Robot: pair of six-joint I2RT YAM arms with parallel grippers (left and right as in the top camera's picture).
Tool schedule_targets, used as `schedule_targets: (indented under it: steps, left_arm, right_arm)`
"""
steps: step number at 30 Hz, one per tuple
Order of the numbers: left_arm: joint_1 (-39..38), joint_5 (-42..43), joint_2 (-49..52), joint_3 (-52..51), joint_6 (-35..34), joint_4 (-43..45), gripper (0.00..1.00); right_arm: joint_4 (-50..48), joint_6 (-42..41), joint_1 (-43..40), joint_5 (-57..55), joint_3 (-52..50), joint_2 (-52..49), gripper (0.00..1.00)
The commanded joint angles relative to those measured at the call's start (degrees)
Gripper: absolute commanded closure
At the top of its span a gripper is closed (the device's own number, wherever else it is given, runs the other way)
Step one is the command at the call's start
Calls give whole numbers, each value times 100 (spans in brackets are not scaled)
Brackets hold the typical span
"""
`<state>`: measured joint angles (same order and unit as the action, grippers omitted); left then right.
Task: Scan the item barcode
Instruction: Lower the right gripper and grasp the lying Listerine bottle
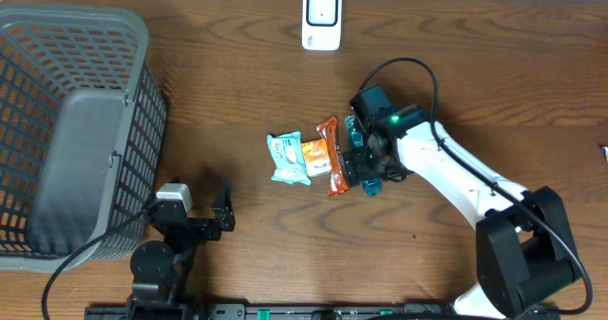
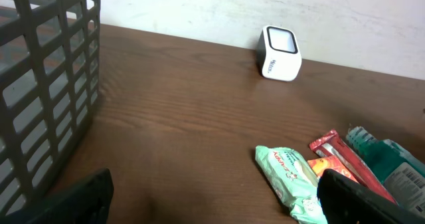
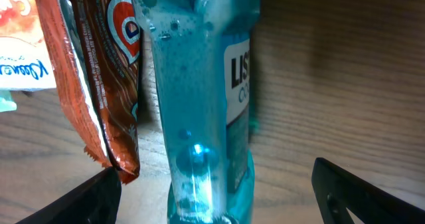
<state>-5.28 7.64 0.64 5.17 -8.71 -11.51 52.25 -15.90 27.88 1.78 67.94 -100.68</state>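
Blue mouthwash bottle (image 3: 199,84) filled the right wrist view, lying on its side on the wooden table (image 1: 237,92). It was clear plastic with froth and bubbles in the blue liquid, and its label showed the letters "LIS". It lay between the two dark fingers (image 3: 73,197) of the right gripper (image 3: 212,197), whose jaws stood wide apart on either side without touching it. Just beside the bottle lay an orange-brown snack packet (image 1: 330,154), and next to that an orange and white packet (image 1: 288,159). Across the table, at the far edge, stood the white barcode scanner (image 1: 322,18), well apart from the three items. At the near edge, the left gripper (image 2: 212,201) hung with its jaws spread and nothing between them, beside the gray mesh basket (image 1: 57,35).
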Motion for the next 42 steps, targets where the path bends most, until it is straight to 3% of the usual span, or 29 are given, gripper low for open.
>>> schedule_targets:
  steps: [1, 4, 7, 15, 21, 24, 30, 42]
  left_arm:
    - [28, 92, -4, -142, 76, -37, 2]
    - [28, 92, -4, -142, 76, -37, 2]
    - [28, 92, -4, -142, 76, -37, 2]
    - [28, 92, -4, -142, 76, -37, 2]
    - [28, 92, -4, -142, 76, -37, 2]
    - [28, 92, -4, -142, 76, -35, 2]
    - [28, 92, -4, -142, 76, -37, 2]
    - [28, 92, -4, -142, 76, -37, 2]
  right_arm:
    - [-203, 31, 33, 72, -232, -26, 13]
    - [-621, 7, 35, 74, -564, -26, 14]
    - [-1126, 4, 35, 74, -986, -26, 24]
    - [-1373, -254, 28, 72, -1440, -26, 68]
    - [-1526, -251, 28, 72, -1438, -26, 93]
    - [-1558, -247, 20, 72, -1379, -24, 99]
    - [-1364, -22, -96, 249, -1014, 133, 99]
    - [-876, 3073, -452, 3849, -667, 1357, 99]
